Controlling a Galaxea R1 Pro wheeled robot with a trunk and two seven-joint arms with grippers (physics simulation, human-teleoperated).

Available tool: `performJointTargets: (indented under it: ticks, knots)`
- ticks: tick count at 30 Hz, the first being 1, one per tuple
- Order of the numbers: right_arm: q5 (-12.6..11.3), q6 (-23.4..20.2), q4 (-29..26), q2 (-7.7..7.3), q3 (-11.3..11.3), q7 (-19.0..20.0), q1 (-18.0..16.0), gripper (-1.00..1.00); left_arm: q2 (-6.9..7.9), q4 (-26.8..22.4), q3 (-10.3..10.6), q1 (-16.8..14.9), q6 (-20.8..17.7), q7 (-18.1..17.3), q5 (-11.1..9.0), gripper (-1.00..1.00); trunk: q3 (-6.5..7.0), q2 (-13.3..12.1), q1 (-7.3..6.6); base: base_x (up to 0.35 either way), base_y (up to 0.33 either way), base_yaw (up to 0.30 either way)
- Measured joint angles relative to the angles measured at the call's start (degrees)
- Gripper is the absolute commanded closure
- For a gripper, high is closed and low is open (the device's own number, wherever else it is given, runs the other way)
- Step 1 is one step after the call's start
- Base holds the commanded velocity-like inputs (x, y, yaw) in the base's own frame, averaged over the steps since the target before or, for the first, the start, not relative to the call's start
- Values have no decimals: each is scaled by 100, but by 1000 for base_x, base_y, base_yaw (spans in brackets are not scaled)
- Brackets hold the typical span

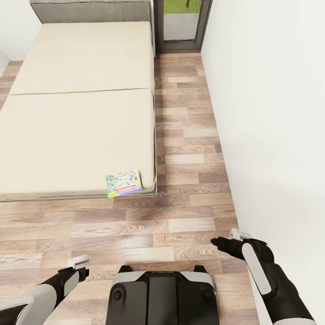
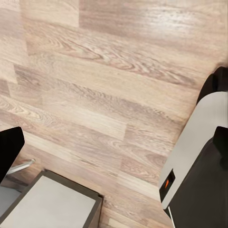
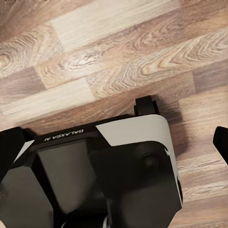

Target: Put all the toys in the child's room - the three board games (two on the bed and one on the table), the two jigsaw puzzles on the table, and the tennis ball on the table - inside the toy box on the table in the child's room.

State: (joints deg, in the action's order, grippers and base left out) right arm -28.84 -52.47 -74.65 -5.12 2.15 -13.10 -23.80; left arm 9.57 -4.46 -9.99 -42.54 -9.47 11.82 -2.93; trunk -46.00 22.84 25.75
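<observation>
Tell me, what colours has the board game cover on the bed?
The board game is mostly white with a green edge, best seen in the head view.

Robot base [image 1: 162,295]: black core, pale grey rounded shells, "GALAXEA" lettering. Arms: black joints, white-grey panels. Grippers: slim black fingers [image 1: 81,259].

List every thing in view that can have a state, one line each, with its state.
board game: lying flat on the bed's near corner, cover up, untouched.
bed: bare beige mattress, nothing else on the part in view.
left claw: over the floor, holding nothing, open or shut unclear.
right claw: over the floor near the wall, holding nothing, open or shut unclear.
glass door: looks closed.
</observation>
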Motion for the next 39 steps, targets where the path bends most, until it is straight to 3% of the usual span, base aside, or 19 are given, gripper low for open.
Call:
performJointTargets:
  ticks: [39]
  knots:
    - [0, 16, 59, 24, -21, -10, 0, -100, 2, 0, 3, 0, -8, -206, 7, -100, 370, 0, 0, 0, 0, 0]
